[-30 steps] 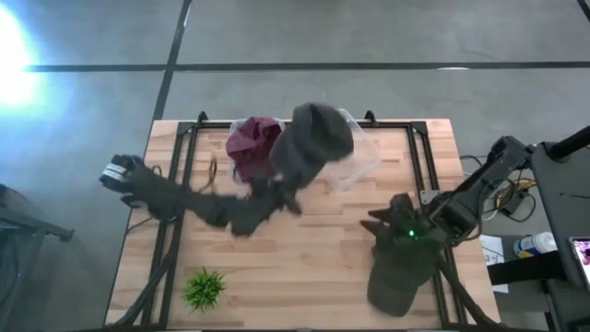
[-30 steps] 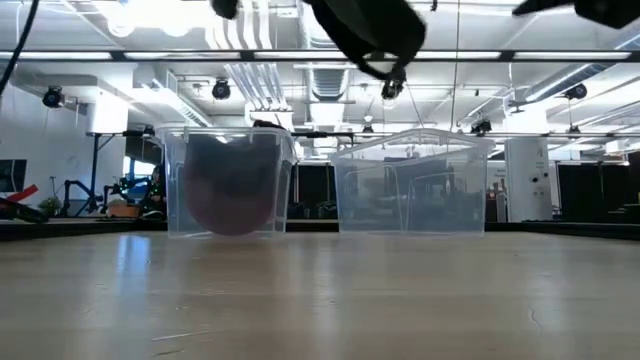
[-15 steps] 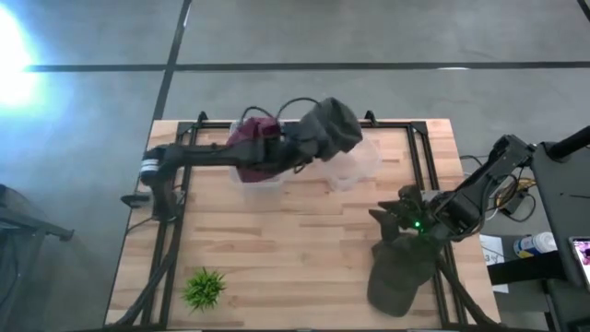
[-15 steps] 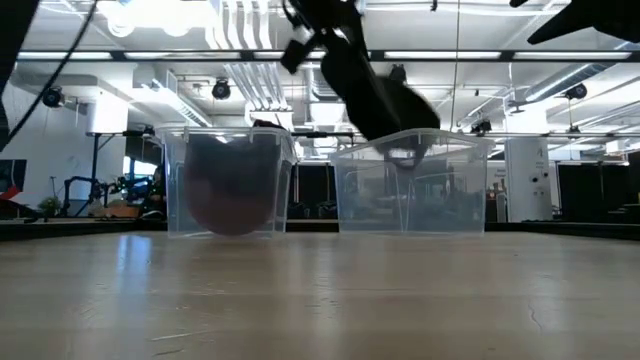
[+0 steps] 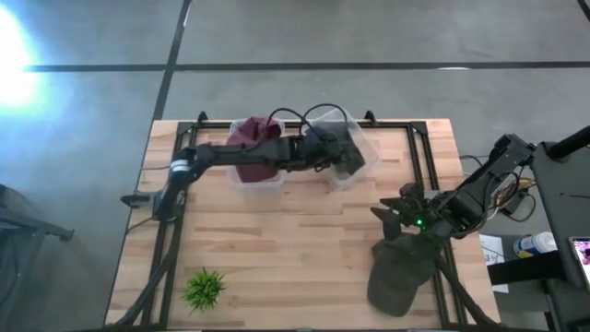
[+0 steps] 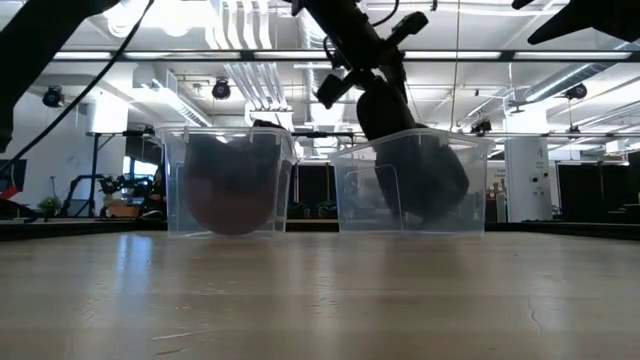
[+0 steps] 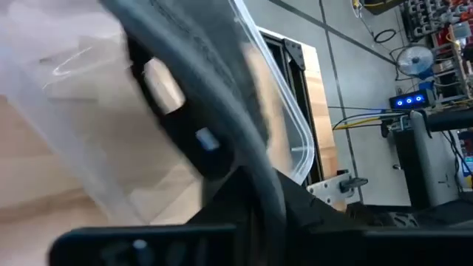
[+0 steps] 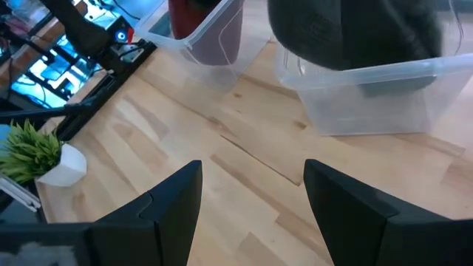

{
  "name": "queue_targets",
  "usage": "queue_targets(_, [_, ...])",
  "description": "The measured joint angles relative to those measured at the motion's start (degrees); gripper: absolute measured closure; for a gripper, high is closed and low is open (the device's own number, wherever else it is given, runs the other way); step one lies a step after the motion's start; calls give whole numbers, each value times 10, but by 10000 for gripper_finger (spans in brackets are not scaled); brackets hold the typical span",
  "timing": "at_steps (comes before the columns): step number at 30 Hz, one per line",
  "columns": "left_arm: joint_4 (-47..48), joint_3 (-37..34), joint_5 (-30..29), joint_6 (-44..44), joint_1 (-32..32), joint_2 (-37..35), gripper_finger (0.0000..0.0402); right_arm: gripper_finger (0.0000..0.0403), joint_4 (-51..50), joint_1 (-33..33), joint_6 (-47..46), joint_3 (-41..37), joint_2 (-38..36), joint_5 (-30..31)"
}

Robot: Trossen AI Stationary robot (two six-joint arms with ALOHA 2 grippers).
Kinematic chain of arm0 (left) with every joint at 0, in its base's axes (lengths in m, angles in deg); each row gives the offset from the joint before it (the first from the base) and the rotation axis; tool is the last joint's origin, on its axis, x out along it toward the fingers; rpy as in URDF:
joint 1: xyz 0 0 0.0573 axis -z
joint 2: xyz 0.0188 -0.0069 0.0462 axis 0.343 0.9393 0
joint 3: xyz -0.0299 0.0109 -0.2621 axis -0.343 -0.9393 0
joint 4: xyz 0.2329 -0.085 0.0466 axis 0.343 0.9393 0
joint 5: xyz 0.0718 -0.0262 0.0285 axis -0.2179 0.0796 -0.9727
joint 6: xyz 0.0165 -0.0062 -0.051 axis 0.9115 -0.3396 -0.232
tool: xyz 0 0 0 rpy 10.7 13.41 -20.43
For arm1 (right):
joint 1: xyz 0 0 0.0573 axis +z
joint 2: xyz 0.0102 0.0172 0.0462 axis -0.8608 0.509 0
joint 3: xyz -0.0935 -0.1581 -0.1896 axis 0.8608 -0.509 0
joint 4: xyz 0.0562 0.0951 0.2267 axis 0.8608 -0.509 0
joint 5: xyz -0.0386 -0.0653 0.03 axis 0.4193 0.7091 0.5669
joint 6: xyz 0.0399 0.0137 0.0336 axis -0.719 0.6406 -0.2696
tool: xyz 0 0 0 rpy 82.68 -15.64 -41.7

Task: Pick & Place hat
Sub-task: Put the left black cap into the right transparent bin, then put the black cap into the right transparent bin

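Observation:
A dark grey hat [image 5: 348, 152] hangs inside the right-hand clear bin [image 5: 343, 181] at the table's far edge. It also shows in the low view [image 6: 425, 175] and the right wrist view [image 8: 347, 33]. My left gripper [image 5: 324, 155] reaches over that bin's rim and is shut on the hat; the low view shows this gripper [image 6: 385, 95] just above the bin. My right gripper [image 5: 398, 218] is open above the table at the right, by the far end of a second dark hat [image 5: 401, 272] that lies flat on the table. My left gripper holds the dark grey hat by its edge [image 7: 222, 96], which runs as a dark band across the wrist view. The fingers slant down from the table's left. The hat hangs below them inside the bin [image 6: 360, 200]. The fingers themselves show on either side of the hat's edge in the wrist view.
A second clear bin [image 5: 241, 175] holding a maroon hat [image 5: 253, 138] stands left of the first. A small green plant [image 5: 205, 288] in a white pot stands near the front left. Bare wood lies between the bins and the near edge.
My left gripper has swung from the table's middle toward the far edge and the right-hand bin, then gone down. The dark grey hat, held high above the bins a second ago, now hangs inside the right-hand bin.

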Motion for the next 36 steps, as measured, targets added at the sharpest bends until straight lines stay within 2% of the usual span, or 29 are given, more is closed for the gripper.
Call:
queue_targets(7, [-2,2,11,56,-3,2,274,170,-4,0,30,0,-11,-5])
queue_targets(11, [-4,2,2,140,7,-27,239,170,-22,-1,38,0,-23,-43])
queue_targets(13, [-14,2,-12,214,19,-47,232,170,-39,-1,39,0,-28,-81])
queue_targets(16, [-26,2,-36,321,47,-78,231,170,-59,-1,53,-1,-32,-173])
queue_targets(20, [-27,2,-42,399,92,-106,230,170,-50,0,43,-25,-27,-311])
queue_targets(25, [-37,-41,65,383,168,-110,230,170,4,0,-4,-84,2,-468])
queue_targets(28, [-67,-101,72,365,210,-95,230,170,95,1,-25,-121,24,-546])
queue_targets(32, [-217,-200,104,301,228,-82,230,170,223,13,-52,-153,65,-597])
queue_targets(36, [-381,-298,137,208,230,-63,230,170,288,32,-86,-167,120,-641])
